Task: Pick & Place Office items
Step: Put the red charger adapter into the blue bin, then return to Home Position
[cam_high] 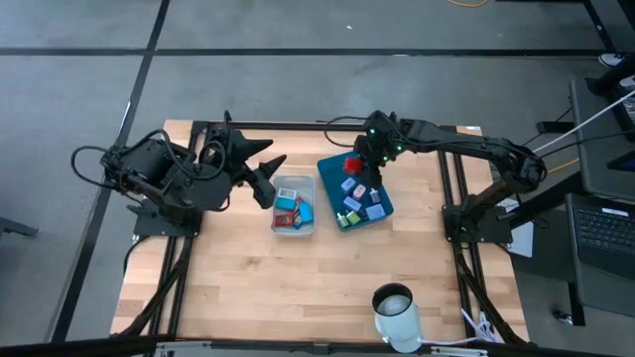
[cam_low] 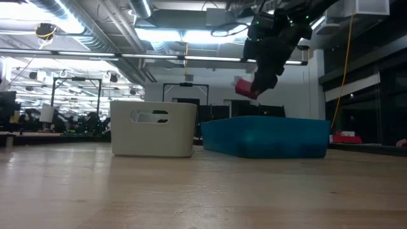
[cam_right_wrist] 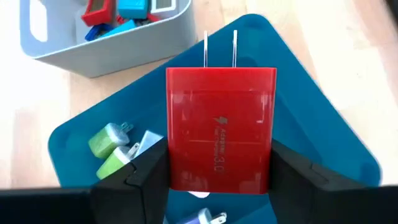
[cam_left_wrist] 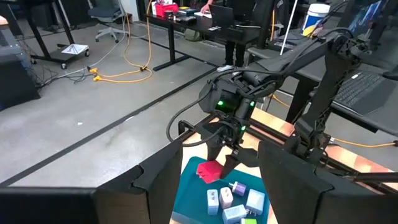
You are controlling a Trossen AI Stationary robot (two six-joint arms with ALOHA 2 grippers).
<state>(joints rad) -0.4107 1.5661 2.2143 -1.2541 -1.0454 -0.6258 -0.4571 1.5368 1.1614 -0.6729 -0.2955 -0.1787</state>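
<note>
Lettering on the flat red plastic plug-in charger (cam_right_wrist: pixel 221 127) showed a small lightning-bolt mark above a line of print too faint to make out beyond what looked like "3.0"; its two metal prongs pointed away from the wrist. The right gripper (cam_right_wrist: pixel 219 168) clamped that charger between its dark fingers (cam_right_wrist: pixel 140 171), holding it in the air above the teal rectangular plastic tray (cam_high: pixel 382 208). Below it in the tray lay more small chargers, two green ones (cam_right_wrist: pixel 111 149) side by side and pale blue ones (cam_high: pixel 359 198) near them. Beside the tray stood the grey rectangular plastic bin (cam_high: pixel 295 205), holding red and light blue pieces (cam_high: pixel 295 206). The left gripper (cam_high: pixel 266 177) hovered by the bin's far corner, fingers parted and empty. Both containers sat on a pale wooden plank tabletop (cam_high: pixel 298 283), with a white cylindrical object (cam_high: pixel 396 310) near its front edge. Around the table ran grey concrete floor (cam_left_wrist: pixel 81 118), desks, orange cables and bright ceiling strip lights (cam_low: pixel 184 35).
</note>
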